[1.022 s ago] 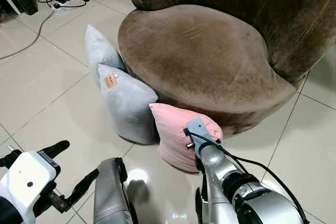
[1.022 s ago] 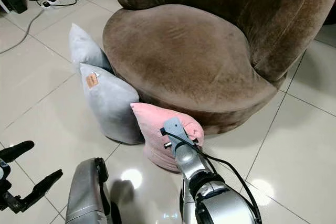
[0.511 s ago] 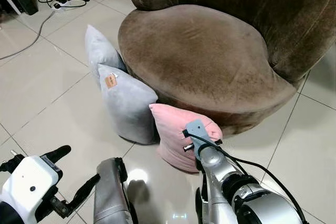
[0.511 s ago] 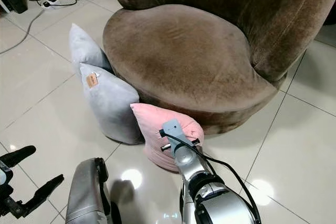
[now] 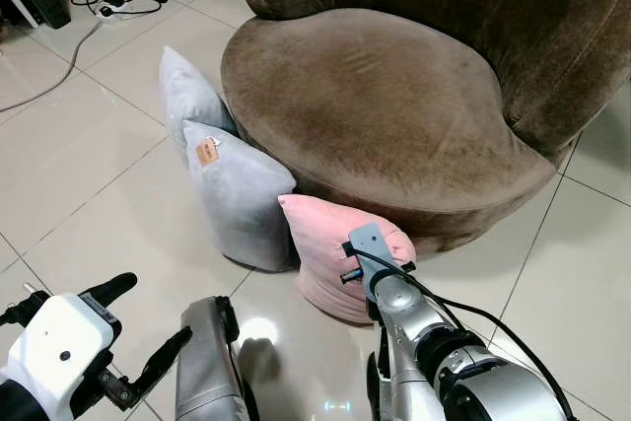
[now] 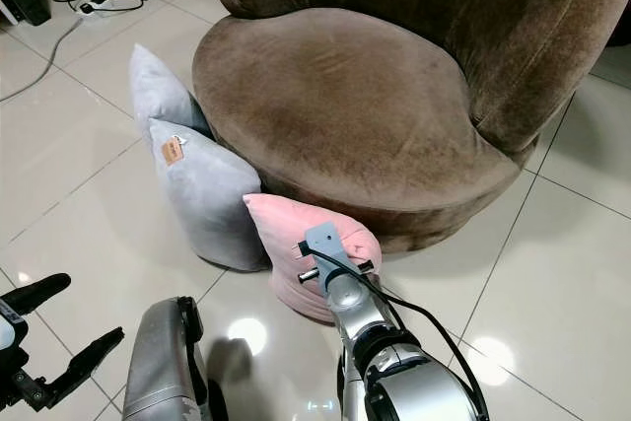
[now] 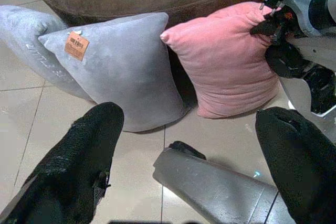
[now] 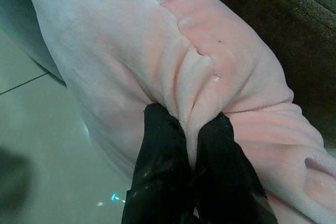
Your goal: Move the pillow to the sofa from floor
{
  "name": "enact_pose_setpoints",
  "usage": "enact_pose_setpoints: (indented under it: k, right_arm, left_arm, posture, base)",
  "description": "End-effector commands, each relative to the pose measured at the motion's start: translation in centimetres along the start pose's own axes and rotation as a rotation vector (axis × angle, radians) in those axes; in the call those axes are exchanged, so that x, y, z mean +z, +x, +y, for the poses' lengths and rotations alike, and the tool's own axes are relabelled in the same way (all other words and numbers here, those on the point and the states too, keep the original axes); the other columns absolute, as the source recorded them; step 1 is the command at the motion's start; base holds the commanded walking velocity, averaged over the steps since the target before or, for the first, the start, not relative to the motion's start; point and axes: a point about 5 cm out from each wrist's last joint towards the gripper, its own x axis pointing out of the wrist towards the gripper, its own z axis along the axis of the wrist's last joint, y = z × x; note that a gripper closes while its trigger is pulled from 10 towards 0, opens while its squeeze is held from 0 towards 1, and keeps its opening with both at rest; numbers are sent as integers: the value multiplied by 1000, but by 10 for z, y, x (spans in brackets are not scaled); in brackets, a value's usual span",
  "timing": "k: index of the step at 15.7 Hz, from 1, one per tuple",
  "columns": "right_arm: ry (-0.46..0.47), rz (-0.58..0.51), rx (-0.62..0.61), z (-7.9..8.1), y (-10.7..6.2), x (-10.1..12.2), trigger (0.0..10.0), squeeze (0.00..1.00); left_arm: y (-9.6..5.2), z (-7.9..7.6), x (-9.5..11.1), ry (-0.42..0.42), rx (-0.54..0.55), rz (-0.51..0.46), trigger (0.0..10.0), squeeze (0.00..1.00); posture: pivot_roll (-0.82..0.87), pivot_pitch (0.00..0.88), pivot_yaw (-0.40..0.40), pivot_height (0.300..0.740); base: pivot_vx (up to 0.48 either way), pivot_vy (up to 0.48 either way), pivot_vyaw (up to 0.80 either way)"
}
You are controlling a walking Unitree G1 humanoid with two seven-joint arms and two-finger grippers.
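Observation:
A pink pillow point(image 5: 320, 239) stands on the floor against the base of the brown round sofa point(image 5: 375, 105). My right gripper point(image 8: 190, 153) is shut on a pinched fold of the pink pillow's top edge, and its wrist point(image 5: 367, 248) covers the pillow's right corner. The pillow's fabric bunches between the two black fingers point(image 8: 163, 150). My left gripper point(image 5: 128, 337) hovers open low at the left over the tiles, with nothing between its fingers point(image 7: 84, 161). The pink pillow point(image 7: 220, 61) lies ahead of it.
Two grey pillows point(image 5: 237, 194) point(image 5: 187, 96) lean on the sofa base left of the pink one. A power strip and cables point(image 5: 104, 2) lie at the far left on the white tile floor point(image 5: 89, 184). My own silver leg point(image 5: 207, 362) is below.
The left gripper has barely moved. The right gripper stays shut on the pink pillow, which has barely shifted.

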Motion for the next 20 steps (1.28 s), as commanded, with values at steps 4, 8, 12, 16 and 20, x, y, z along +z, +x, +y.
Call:
enact_pose_setpoints:
  k: [4,8,12,16,20]
  right_arm:
    - [129,-83,75,13,-2,7,0,0]
    - [167,-208,130,18,-8,12,0,0]
    - [142,-349,267,53,-33,9,0,0]
    - [138,-448,343,72,-60,22,0,0]
    - [230,-542,285,46,-74,49,0,0]
  left_arm:
    - [-1,-4,1,4,-4,8,10000,0]
    - [0,-6,1,-1,-5,4,10000,0]
    - [2,-11,0,-12,-13,1,10000,0]
    - [6,-13,-2,-17,-13,-1,10000,0]
    - [12,-10,-5,-7,14,-13,10000,0]
  posture:
    - [71,180,57,505]
    - [64,174,54,505]
    - [51,167,55,505]
    - [40,157,50,505]
    - [18,119,43,505]
  base:
    - [0,0,0]
    - [0,0,0]
    - [0,0,0]
    - [0,0,0]
    - [0,0,0]
